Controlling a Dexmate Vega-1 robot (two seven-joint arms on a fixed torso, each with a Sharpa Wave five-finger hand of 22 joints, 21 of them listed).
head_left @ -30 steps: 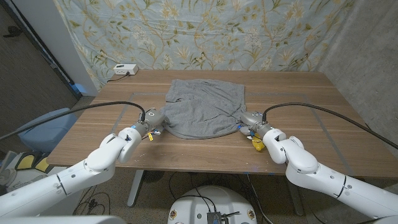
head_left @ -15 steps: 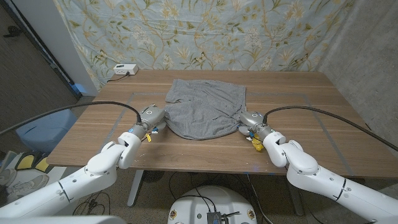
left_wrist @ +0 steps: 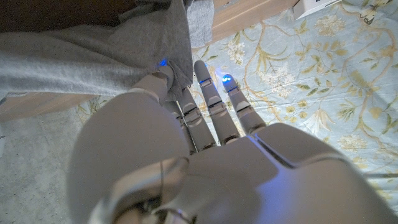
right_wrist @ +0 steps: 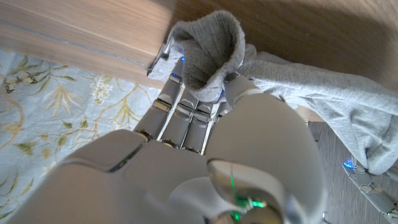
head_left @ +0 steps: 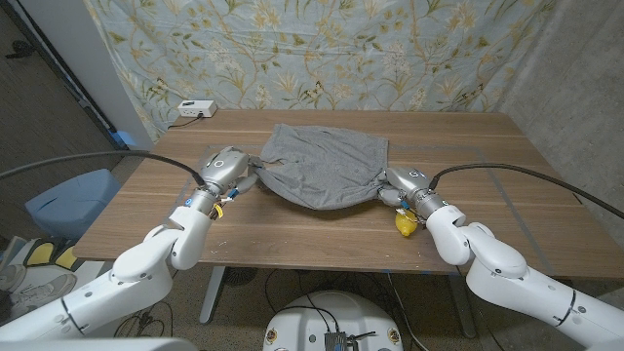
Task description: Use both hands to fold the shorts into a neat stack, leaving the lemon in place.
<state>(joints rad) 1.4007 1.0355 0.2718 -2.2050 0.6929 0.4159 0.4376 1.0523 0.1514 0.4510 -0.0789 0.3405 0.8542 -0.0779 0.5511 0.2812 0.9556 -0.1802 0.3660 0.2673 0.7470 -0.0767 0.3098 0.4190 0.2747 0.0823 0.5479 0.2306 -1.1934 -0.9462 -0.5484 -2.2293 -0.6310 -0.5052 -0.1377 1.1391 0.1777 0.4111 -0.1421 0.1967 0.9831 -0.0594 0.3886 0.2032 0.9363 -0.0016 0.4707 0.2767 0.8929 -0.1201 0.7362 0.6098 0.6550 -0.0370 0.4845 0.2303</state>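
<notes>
Head view shows the grey shorts lying in the middle of the wooden table, their near edge drawn up off the surface and sagging in a curve between the two robot hands. At the near left corner of the garment, the left hand grips the cloth; in the left wrist view the thumb and one finger pinch a fold of the shorts while the other fingers reach out straight and apart, with nothing in them. At the near right corner, the right hand holds the fabric too; in the right wrist view a bunched corner of the shorts is wrapped over the fingertips and pressed there by the thumb, the fingers lying close side by side. A small yellow thing, seemingly the lemon, sits on the table just beside the right wrist, on its near side, apart from the shorts. No container is on the table; a small white box rests near its far left corner, well apart from the cloth. Behind the table hangs a pale curtain with a leaf pattern.
</notes>
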